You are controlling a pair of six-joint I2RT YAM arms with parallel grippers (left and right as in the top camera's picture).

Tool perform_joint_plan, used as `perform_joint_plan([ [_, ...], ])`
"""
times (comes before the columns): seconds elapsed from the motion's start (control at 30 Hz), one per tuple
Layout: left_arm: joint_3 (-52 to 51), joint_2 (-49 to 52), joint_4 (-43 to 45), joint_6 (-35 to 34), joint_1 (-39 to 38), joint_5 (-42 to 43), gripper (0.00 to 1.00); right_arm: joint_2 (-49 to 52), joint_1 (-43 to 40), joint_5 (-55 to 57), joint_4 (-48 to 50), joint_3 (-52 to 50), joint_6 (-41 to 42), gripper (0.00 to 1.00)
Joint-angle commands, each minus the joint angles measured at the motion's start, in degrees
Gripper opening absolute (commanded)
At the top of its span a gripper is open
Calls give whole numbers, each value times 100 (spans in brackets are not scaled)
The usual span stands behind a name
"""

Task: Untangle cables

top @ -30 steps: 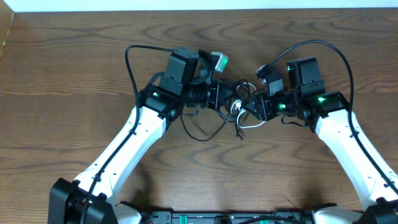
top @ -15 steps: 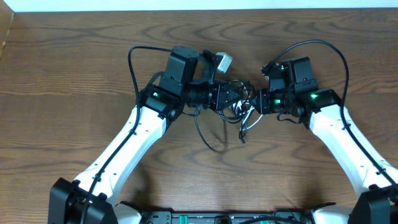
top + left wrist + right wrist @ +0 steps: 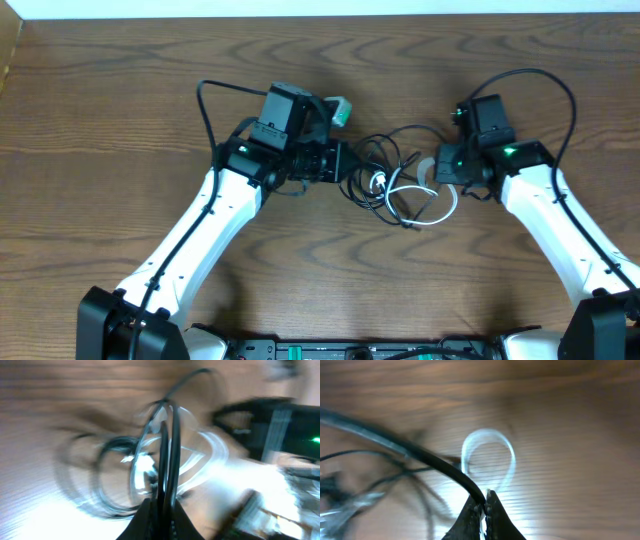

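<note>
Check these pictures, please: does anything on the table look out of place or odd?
Only the tangle itself: the black cable and the white cable lie looped over each other between the left gripper and right gripper, both shut on the black one. Nothing looks damaged or spilled.

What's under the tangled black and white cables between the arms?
Only the brown wooden table shows through loops of the thin black cable and thin white cable. Crossed strands hide the rest.
</note>
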Motion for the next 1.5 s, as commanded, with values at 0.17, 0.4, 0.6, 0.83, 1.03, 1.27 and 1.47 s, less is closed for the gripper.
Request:
perform_joint_plan([
  [0.17,4,-74,-393,48,656,-1309,7,44,-1019,1207,-85,11,146,1],
  [0.4,4,-74,160,-190,820,935,7,42,-1432,-149,81,11,81,2],
  [0.6,4,-74,546,-114,376,1893,8,42,-1176,-4002,621,13,-1615,50],
  [0.83,4,-52,658,74,-214,1434,7,44,-570,-4476,409,11,-1757,58],
  [1.03,4,-52,1394,26,-463,1563,8,46,118,-3552,0,-9,-1753,62],
  [1.27,4,-52,1832,-334,-463,1569,8,46,592,-3370,4,-11,-1749,49],
  [1.47,4,-59,1939,-385,-461,1779,8,46,695,-1910,79,-33,-680,1],
])
